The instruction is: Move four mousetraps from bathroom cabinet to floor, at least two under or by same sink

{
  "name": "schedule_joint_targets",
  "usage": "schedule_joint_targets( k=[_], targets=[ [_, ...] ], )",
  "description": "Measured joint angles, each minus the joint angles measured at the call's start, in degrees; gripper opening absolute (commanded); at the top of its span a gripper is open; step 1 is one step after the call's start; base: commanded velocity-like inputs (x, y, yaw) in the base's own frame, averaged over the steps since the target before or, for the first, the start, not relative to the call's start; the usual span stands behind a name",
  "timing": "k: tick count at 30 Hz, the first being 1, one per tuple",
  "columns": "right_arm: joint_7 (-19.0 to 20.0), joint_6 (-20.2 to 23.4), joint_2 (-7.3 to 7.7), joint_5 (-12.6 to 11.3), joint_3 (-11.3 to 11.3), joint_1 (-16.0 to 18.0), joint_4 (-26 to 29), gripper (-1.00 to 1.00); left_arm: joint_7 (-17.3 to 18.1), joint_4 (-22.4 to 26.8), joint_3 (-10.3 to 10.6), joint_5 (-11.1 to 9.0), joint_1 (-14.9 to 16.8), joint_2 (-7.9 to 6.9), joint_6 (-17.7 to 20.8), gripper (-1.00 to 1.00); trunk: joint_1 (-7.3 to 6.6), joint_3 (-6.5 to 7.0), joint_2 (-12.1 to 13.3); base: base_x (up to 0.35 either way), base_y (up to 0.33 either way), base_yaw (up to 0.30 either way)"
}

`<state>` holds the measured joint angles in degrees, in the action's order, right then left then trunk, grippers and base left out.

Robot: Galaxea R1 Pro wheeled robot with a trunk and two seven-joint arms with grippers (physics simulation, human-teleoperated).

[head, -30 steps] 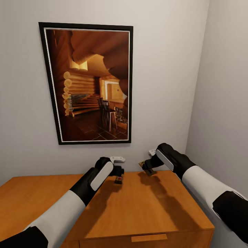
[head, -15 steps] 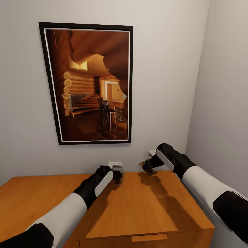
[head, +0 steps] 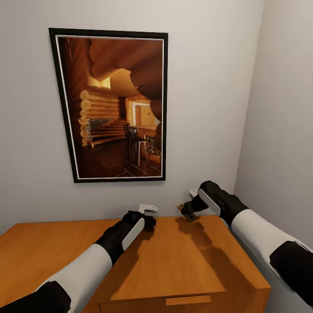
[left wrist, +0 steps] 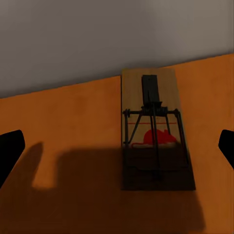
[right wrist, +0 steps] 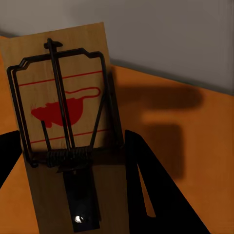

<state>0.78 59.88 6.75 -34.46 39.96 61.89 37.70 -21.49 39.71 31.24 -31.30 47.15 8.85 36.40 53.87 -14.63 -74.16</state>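
Note:
A mousetrap [left wrist: 156, 131] lies flat on the orange-brown cabinet top [head: 182, 261], close to the back wall. My left gripper [head: 149, 223] is open and low over it, one black fingertip [left wrist: 9, 151] out on each side of the board and clear of it. In the head view the gripper covers that trap. My right gripper [head: 189, 211] is shut on a second mousetrap [head: 181, 209] and holds it tilted in the air above the cabinet's back right part. Its wooden board with the red mouse print [right wrist: 63, 112] sits between the dark fingers [right wrist: 146, 185].
A large framed picture [head: 113, 104] hangs on the wall behind the cabinet. Two small white parts of my grippers show just above the cabinet top. A side wall [head: 282, 130] closes the right. A drawer handle [head: 188, 300] shows at the cabinet front.
My left arm has reached forward and down toward the wall, bringing its gripper over the lying mousetrap. The right gripper with its trap has barely shifted.

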Motion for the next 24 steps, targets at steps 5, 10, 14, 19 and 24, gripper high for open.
schedule_joint_targets(
  k=[5, 10, 14, 19, 24],
  targets=[
    [0.0, 0.0, 0.03, 0.0, 0.0, 0.0, 0.0, -1.0, 0.1, -0.1, 0.0, 0.0, 0.0, 0.04, 0.0, 1.0, 0.0, 0.0, 0.0, 0.0, 0.0, 0.0],
    [0.0, 0.0, 0.04, 0.0, 0.0, 0.0, -0.1, -1.0, 0.1, -0.5, 0.0, -0.1, 0.0, 0.05, -0.1, 1.0, 0.0, 0.0, 0.0, 0.0, 0.0, 0.0],
    [0.0, 0.0, 0.04, 0.0, 0.0, 0.0, -0.1, -1.0, 0.1, -1.4, 0.0, -0.1, 0.0, 0.37, -0.9, 1.0, 0.0, 0.0, 0.0, 0.0, 0.0, 0.0],
    [0.0, 0.0, 0.04, 0.0, 0.0, 0.0, -0.1, -1.0, 0.2, -2.8, 0.0, 0.1, 0.2, 0.99, -2.0, 1.0, 0.0, 0.0, 0.0, 0.0, 0.0, 0.0],
    [0.0, 0.0, 0.08, 0.0, 0.0, 0.0, -0.1, -1.0, 0.9, -4.1, 0.1, 0.2, 1.1, 1.14, -2.5, 1.0, 0.0, 0.0, 0.0, 0.0, 0.0, 0.0]
  ],
)
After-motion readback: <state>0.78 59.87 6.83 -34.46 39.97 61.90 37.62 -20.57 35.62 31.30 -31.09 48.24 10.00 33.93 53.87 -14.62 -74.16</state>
